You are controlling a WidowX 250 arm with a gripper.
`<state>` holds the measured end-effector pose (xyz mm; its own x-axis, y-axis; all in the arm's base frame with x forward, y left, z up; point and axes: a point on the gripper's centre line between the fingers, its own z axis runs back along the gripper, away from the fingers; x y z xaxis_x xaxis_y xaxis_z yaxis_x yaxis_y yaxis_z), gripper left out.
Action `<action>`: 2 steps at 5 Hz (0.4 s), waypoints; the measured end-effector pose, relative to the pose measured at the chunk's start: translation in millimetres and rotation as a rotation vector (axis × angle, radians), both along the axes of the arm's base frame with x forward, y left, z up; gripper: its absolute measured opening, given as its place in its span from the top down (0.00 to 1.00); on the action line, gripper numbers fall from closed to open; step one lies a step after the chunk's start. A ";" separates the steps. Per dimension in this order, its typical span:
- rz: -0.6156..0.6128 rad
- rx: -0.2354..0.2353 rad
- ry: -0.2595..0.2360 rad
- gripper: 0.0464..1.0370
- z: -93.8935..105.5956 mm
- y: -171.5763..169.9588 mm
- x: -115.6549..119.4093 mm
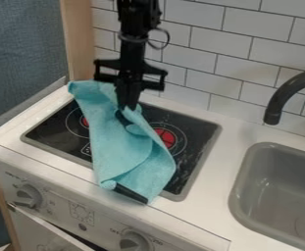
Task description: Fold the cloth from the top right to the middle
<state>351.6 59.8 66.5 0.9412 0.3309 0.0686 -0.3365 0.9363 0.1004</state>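
Right of the hand (127,102), a black faucet (287,92) arches over a grey sink (245,172); a tiled wall (228,46) stands behind. Below it, the rumpled blue cloth (115,149) drapes over the stove (204,139). The hand touches its upper part; whether open or closed, I cannot tell.

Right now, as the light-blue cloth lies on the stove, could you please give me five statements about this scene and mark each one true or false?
1. The light-blue cloth lies partly over the black stovetop. True.
2. The cloth hides the whole stovetop. False: a red burner mark shows beside it.
3. The black two-finger gripper is at the upper part of the cloth. True.
4. The cloth is spread flat, without folds. False: it has folds.
5. The grey sink is right of the stovetop in the picture. True.
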 end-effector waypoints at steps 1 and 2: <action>0.003 0.042 0.052 1.00 -12.0 7.1 -4.4; 0.013 0.084 0.140 0.97 -35.1 14.6 -9.4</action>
